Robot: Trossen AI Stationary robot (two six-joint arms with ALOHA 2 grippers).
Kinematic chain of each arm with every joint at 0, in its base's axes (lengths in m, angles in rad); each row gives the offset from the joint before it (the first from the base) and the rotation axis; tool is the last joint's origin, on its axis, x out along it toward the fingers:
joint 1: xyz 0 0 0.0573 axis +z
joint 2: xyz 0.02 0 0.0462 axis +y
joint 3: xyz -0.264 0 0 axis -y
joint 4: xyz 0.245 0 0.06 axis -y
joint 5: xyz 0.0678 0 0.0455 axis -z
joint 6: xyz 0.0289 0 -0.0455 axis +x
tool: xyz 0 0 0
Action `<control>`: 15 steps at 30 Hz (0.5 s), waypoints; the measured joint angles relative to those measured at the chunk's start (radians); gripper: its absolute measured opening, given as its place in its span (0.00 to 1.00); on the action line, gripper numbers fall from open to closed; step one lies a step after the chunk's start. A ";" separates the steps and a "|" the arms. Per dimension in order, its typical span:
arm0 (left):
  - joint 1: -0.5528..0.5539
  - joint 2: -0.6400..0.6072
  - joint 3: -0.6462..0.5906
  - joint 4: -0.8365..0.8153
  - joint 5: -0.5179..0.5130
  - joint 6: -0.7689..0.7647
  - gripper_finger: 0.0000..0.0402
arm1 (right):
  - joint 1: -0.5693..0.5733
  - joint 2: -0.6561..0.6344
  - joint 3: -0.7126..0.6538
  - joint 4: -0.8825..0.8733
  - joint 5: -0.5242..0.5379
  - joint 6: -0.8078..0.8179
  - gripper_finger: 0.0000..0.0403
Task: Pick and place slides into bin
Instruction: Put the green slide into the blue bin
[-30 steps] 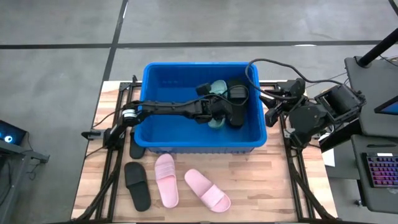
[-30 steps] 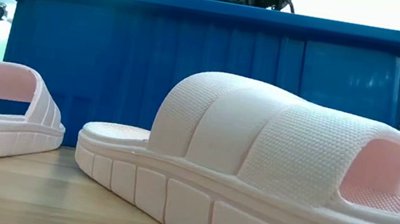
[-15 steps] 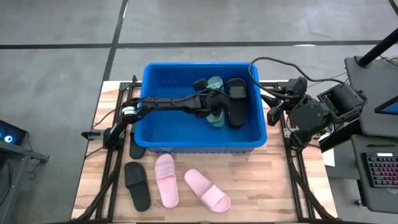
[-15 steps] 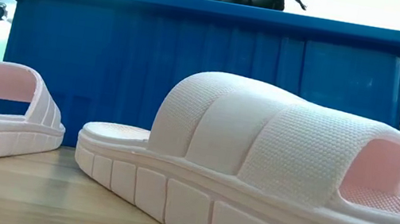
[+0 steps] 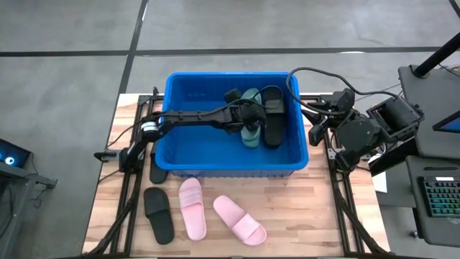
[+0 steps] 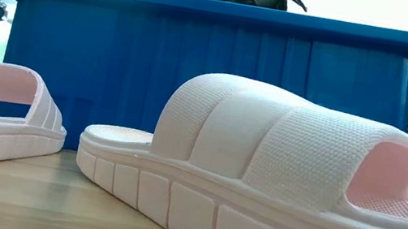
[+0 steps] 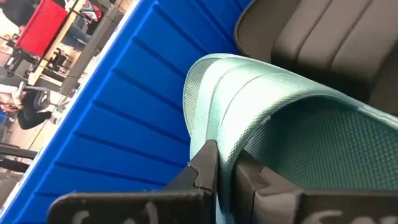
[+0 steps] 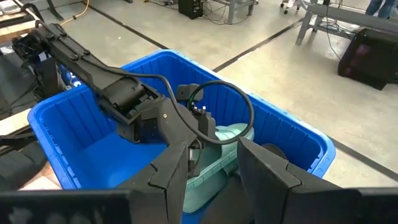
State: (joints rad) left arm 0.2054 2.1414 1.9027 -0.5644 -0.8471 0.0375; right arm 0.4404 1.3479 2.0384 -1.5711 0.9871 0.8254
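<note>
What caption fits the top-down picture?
Left tool shut on a green slide inside the blue bin.

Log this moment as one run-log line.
left end effector: shut on green slide | in bin | right end effector: open, waiting

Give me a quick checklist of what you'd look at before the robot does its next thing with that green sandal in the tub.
1. Left gripper jaws pinch the green slide strap: ok.
2. Green slide is inside the blue bin: ok.
3. Green slide resting on the bin floor: cannot tell.
4. Black slide beside it is apart from the jaws: ok.
5. Right gripper waits outside the bin: ok.
6. All slides binned: not ok; two pink slides and two black ones lie on the table.
</note>
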 joint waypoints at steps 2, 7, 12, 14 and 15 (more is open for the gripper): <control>0.000 0.000 -0.009 0.000 0.000 0.003 0.00 | 0.000 0.000 0.000 0.000 0.000 0.000 0.33; 0.003 0.000 -0.038 0.003 0.008 0.003 0.00 | 0.000 0.000 0.000 0.000 0.000 0.000 0.31; 0.005 0.000 -0.075 0.045 0.046 0.001 0.00 | 0.000 0.000 0.000 0.000 0.000 -0.008 0.30; 0.007 0.000 -0.076 0.052 0.047 0.001 0.00 | 0.000 0.000 0.000 0.000 0.000 -0.015 0.31; 0.009 -0.001 -0.076 0.065 0.047 0.001 0.00 | 0.000 0.000 0.000 0.000 0.000 -0.015 0.31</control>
State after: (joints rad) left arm 0.2139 2.1408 1.8263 -0.4996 -0.8003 0.0388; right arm 0.4404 1.3479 2.0384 -1.5711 0.9874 0.8108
